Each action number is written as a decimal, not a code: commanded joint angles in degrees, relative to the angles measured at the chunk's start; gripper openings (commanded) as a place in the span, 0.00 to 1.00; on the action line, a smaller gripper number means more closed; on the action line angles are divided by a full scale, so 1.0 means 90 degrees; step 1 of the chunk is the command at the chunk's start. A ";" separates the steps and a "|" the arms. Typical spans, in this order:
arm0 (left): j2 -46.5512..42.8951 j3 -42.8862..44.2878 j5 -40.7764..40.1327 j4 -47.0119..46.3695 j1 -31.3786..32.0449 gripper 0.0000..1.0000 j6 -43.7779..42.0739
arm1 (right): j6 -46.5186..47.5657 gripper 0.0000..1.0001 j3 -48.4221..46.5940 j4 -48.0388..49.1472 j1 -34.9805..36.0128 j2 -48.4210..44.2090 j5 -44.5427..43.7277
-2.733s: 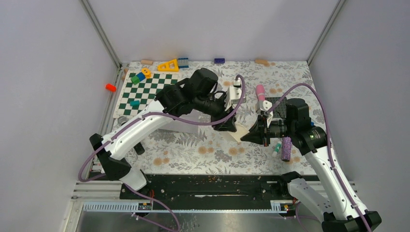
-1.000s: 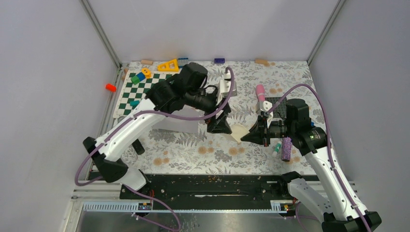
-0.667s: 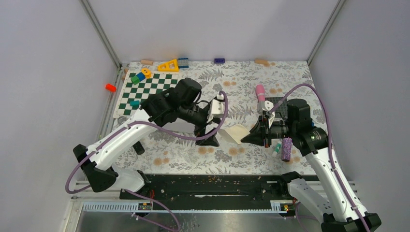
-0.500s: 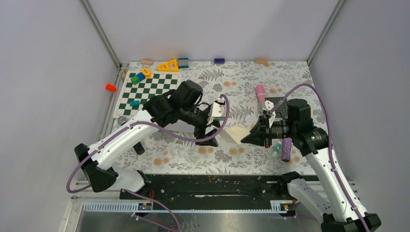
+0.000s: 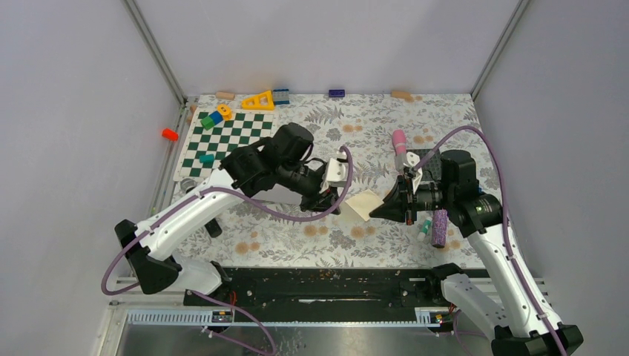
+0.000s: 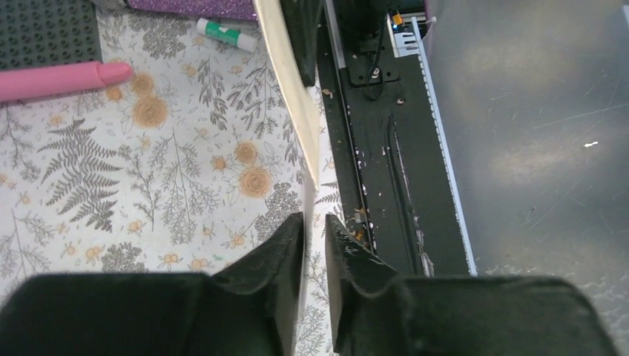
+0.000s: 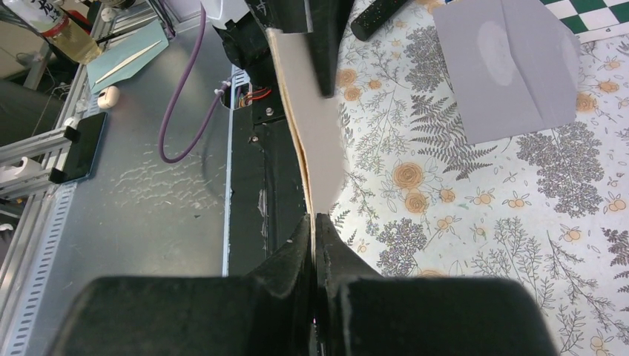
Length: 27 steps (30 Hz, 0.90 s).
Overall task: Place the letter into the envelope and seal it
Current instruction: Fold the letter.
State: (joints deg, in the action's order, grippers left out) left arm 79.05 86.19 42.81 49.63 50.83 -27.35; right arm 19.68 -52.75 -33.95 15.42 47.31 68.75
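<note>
The envelope (image 7: 512, 67), a flat, pale grey-lavender sheet with one diagonal crease, is seen lying on the tabletop (image 5: 297, 239) beneath the left arm, left of the letter (image 5: 365, 202) and not touching it. The left end effector (image 6: 315, 219) is set about the letter's left edge with its jaws a narrow slit apart; whether the paper is pressed cannot be told. The letter, a cream sheet (seen nearly edge-on by both wrist cameras), is held up off the tabletop. Its right edge is pinched in the closed right end effector (image 7: 313, 219). The tabletop is covered by a pale cloth printed with ferns and orange flowers. On it are found a green-and-white chequered mat (image 5: 230, 148) at far left, then a pink cylinder (image 5: 399, 139), a dark grey studded plate (image 6: 44, 33) and a glittery purple roll (image 5: 439, 228). Plain grey walls enclose it on three sides.
</note>
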 commanded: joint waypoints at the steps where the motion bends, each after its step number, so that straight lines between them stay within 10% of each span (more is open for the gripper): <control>1: 0.0077 0.0329 0.0247 -0.0103 0.0175 0.13 -0.0100 | -0.0087 0.00 -0.0208 0.0120 -0.0053 0.0085 0.0309; 7: 0.0069 0.0317 0.0233 -0.0034 0.0306 0.00 -0.0144 | -0.0087 0.04 -0.0218 0.0120 -0.0062 0.0106 0.0241; 12: -0.0034 0.0177 0.0078 -0.0070 0.0301 0.00 -0.0106 | -0.0048 0.93 -0.0321 0.0213 -0.0063 -0.0024 -0.1019; 13: -0.0055 0.0115 0.0014 -0.0152 0.0294 0.00 -0.0042 | 0.0036 0.99 -0.0329 0.0222 -0.0063 -0.0132 -0.1285; 27: 0.0257 -0.0022 -0.0706 -0.0904 0.0076 0.00 0.0897 | 0.0670 1.00 -0.0309 0.0664 -0.0060 -0.1302 -0.3253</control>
State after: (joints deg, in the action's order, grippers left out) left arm 80.77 85.14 38.17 44.75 51.66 -21.37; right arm 24.45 -53.60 -29.87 15.20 35.05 44.53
